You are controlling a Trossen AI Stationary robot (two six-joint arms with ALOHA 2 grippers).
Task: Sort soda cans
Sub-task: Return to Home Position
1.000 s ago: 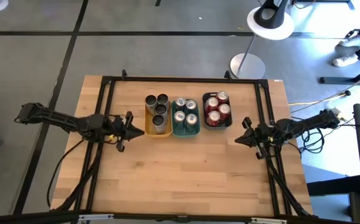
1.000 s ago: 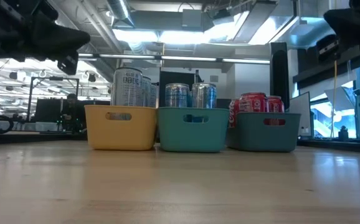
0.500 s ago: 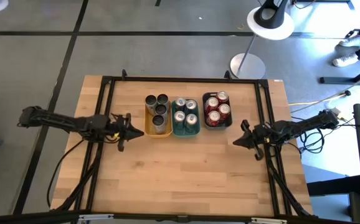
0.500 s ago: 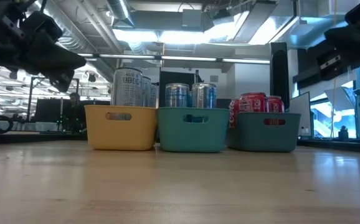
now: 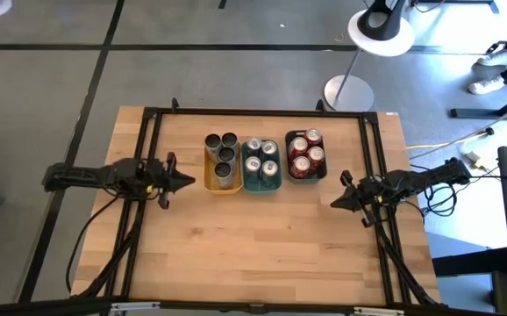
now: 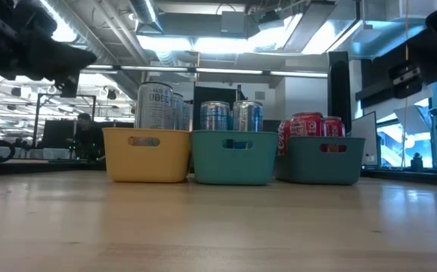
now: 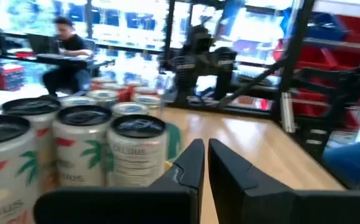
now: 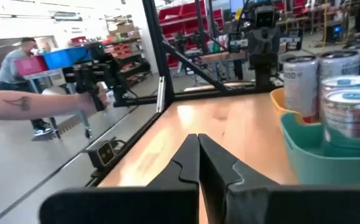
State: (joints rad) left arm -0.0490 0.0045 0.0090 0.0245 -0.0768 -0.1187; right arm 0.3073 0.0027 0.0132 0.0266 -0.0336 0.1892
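1. The brand name "CELSIUS" was read on the label of a silver can in the left wrist view.
2. The letters "LSIUS" were made out on another can of that group.
3. White Coca-Cola script was partly seen on a red can in the low view.
4. Print on the tall can in the yellow tray could not be read.

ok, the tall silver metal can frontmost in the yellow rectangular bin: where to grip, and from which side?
Grip the tall silver metal can on its upper body, clear above the rim of the yellow rectangular bin, probably from above with the nearer left gripper. It stands upright; bin walls and other cans hem in its lower half.
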